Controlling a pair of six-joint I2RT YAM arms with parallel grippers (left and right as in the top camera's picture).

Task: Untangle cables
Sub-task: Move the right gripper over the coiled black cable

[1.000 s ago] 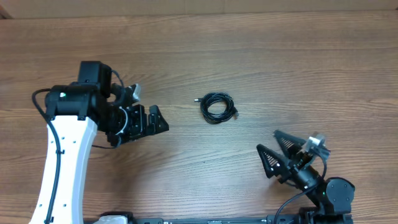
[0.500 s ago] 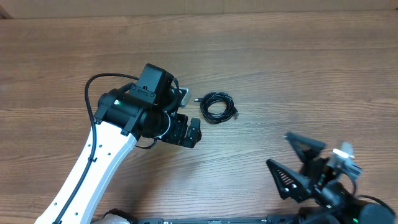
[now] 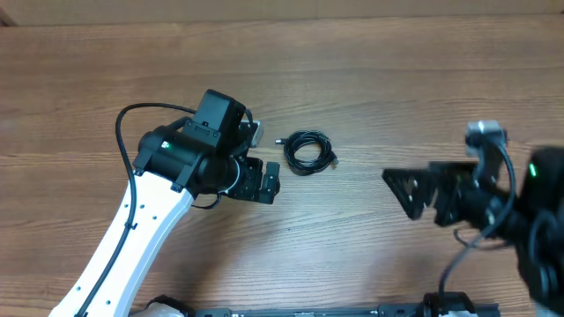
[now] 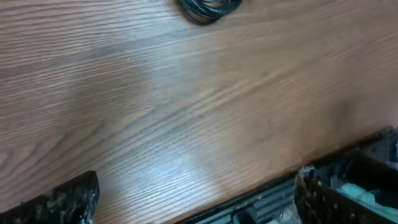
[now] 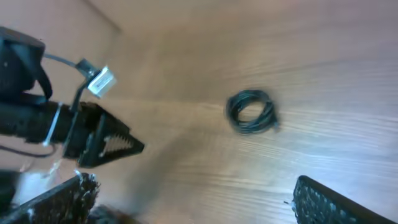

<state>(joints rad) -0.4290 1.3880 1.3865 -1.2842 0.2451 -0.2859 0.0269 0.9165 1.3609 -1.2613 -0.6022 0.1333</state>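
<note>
Now, w/ cables (image 3: 307, 151) coiled at frame center, left end effector (image 3: 270, 180) & right end effector (image 3: 402, 195), both spread wide & empty, should each pinch 1 separate strand, not the whole coil.

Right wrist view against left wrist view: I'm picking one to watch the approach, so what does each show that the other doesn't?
Only the right wrist view shows the whole coil of cables and the left gripper, which is off to one side of the coil. Only the left wrist view shows the front edge of the table; it cuts the coil off at the top of the picture. Both show the cables lying on the wooden table with nothing touching them.
</note>
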